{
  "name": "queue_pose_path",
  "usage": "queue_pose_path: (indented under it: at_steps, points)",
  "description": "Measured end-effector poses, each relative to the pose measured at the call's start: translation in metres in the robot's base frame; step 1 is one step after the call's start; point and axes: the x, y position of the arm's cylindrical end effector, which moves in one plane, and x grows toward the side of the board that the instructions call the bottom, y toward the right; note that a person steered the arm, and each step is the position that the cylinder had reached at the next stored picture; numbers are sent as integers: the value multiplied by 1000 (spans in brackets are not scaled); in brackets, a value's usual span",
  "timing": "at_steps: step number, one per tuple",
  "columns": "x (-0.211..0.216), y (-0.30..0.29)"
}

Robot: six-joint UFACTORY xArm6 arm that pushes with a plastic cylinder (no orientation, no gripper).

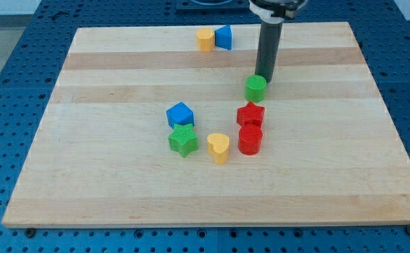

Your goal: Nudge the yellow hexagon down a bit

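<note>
The yellow hexagon [205,39] sits near the board's top edge, touching a blue block [224,36] on its right. My tip [265,79] rests on the board just above and to the right of a green round block [255,88], touching or nearly touching it. The tip is well to the right of and below the yellow hexagon.
Below the green round block stand a red star [250,114] and a red cylinder [250,140]. A yellow heart [218,147], a green star [183,140] and a blue cube [180,114] cluster at the middle. The wooden board [107,190] lies on a blue perforated table.
</note>
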Motion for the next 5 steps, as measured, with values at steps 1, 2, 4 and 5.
queue_pose_path:
  at_steps: [1,2,4,5]
  points:
    - [1,0]
    - [7,-1]
    - [10,-1]
    - [13,-1]
